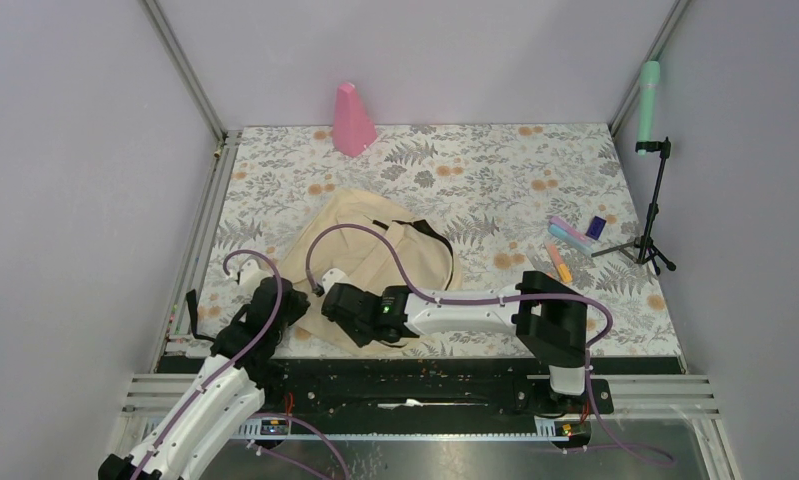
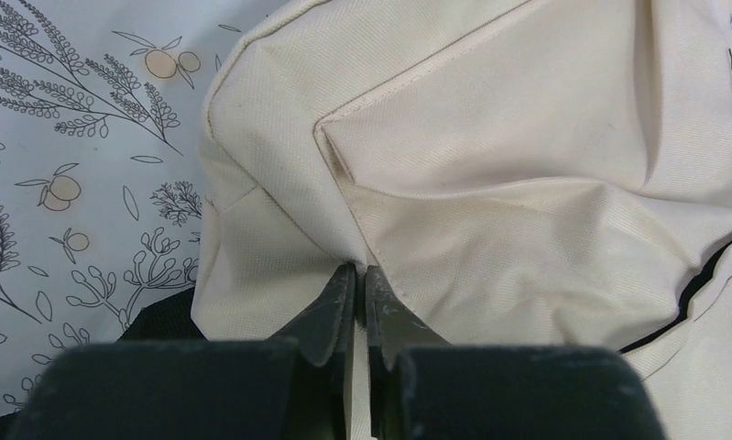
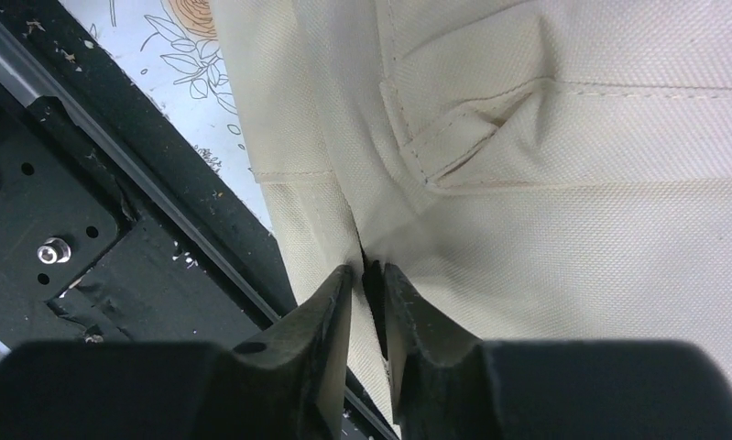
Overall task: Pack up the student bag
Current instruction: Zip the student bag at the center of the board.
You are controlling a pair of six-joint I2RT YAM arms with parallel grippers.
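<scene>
Two grips: left pincer clamps and right pincer is closing on student bag folds, lower centre; I reckon to spread it.

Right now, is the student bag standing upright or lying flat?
Lying flat: the student bag sprawls limp and creased on the floral table.

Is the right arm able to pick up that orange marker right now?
Probably not yet: the right gripper is closing on the student bag, so it is busy. The orange marker lies in the open with nothing covering it, so leaving the bag should free the way.
</scene>
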